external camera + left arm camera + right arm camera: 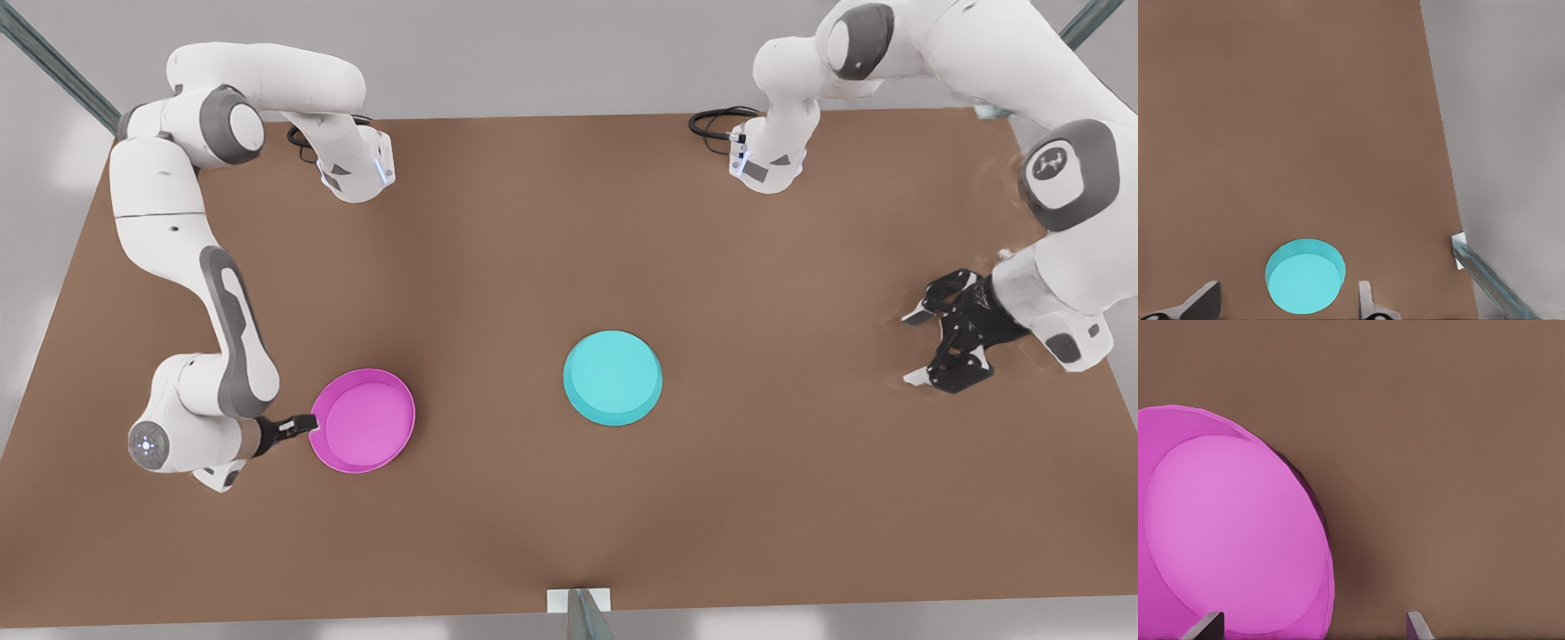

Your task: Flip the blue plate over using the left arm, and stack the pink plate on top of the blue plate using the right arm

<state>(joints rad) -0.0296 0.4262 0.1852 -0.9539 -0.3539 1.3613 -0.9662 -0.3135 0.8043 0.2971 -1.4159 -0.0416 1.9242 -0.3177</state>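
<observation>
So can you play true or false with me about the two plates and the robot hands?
1. The blue plate lies upside down, flat bottom up. True.
2. The pink plate is stacked on the blue plate. False: they lie apart on the table, pink toward the front view's left.
3. The right gripper is at the pink plate's rim. True.
4. The left gripper is holding the blue plate. False: it hangs open, away from the plate, toward the front view's right.
5. The pink plate lies open side up. True: its paler inside shows.
</observation>
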